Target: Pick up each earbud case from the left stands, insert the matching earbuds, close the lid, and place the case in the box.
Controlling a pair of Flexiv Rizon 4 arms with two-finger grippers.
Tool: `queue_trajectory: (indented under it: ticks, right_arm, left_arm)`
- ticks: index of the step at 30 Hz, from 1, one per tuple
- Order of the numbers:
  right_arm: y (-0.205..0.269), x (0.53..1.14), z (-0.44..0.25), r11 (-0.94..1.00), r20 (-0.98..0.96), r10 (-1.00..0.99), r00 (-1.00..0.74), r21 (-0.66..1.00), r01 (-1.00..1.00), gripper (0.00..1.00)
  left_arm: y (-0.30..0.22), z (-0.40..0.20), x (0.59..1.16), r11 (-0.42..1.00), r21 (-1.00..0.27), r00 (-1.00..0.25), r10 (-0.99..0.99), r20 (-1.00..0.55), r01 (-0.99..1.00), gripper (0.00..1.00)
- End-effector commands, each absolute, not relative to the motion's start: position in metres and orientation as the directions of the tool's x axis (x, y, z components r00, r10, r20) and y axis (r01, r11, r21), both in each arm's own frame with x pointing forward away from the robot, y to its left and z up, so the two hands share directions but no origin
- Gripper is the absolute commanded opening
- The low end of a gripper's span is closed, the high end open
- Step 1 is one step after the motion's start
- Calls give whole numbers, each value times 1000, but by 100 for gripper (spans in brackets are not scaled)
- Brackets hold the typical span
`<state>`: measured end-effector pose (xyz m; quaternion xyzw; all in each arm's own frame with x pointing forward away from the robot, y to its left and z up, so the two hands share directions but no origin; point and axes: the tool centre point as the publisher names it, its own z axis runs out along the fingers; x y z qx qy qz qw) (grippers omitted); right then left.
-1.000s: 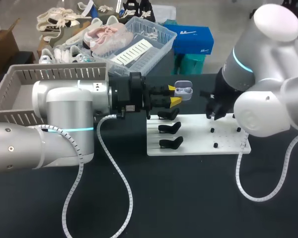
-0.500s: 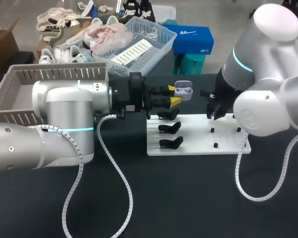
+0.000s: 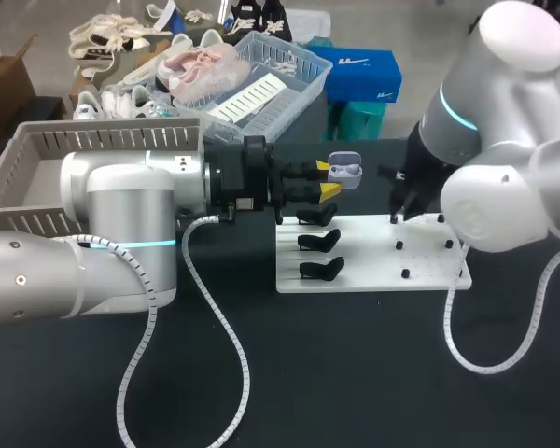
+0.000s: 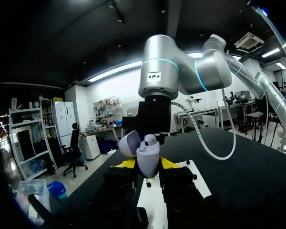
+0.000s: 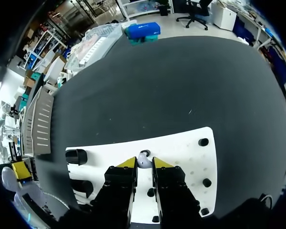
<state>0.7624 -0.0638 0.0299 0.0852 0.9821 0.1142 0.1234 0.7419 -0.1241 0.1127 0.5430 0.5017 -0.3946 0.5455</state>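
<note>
Both clenched: L claw (image 4: pixel 148 166) on open earbud case (image 4: pixel 150 155), R claw (image 5: pixel 144 164) on earbud (image 5: pixel 143 158) at white board (image 5: pixel 181 152).

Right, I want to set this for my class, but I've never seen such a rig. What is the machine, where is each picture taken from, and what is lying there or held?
It is a robot with two arms at a black table. One picture looks down from above and behind it. The other two come from a camera on each wrist, looking out along that arm's end. The left arm holds an open earbud case between its yellow-tipped fingers, with an earbud showing inside. On the table lies a white board with black stands, and a grey box sits behind the left arm. The right arm is down at the board, where a small loose earbud shows just ahead of it.
</note>
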Motion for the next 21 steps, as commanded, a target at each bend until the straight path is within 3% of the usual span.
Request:
queue_trajectory:
  ticks: [1, 21]
  right_arm:
    - [-69, 757, 39, 960, -237, 199, -951, 242, 140, 0]
    - [-116, 711, 88, 976, -217, 176, -960, 164, 142, 0]
  left_arm:
    - [-124, 112, 741, 103, 198, 187, 113, -976, 975, 0]
    - [-124, 112, 741, 103, 198, 187, 113, -976, 975, 0]
